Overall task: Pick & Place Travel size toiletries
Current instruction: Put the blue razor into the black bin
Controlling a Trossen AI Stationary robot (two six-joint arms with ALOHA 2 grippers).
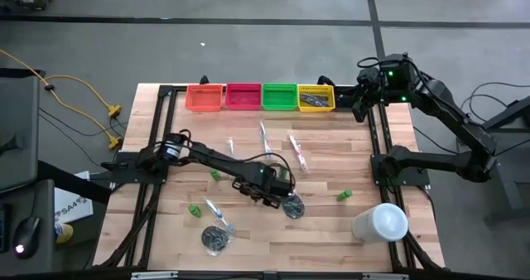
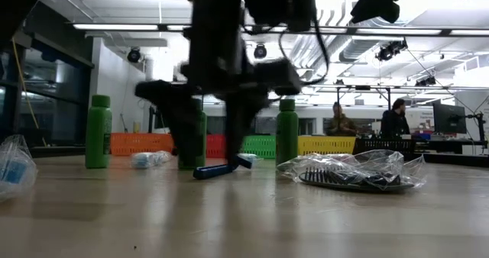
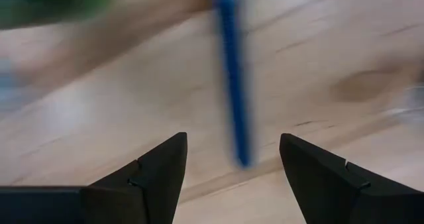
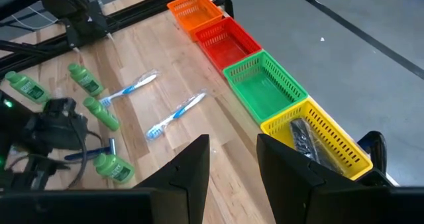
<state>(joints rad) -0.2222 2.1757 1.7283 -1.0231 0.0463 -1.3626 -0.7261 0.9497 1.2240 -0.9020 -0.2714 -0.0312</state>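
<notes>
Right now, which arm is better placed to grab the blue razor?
Left. The left gripper hangs open right over the blue razor mid-table, fingers either side. The right gripper waits far off beside the yellow bin.

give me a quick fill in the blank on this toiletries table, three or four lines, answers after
1. The left gripper hovers with open fingers over a slim razor coloured ____.
2. The only bin holding something dark is the ____ bin.
3. The right gripper waits past the end of the bin row beside that bin, holding ____.
4. The bin between the red bin and the one in line 2 is ____.

Answers: blue; yellow; nothing; green
</notes>
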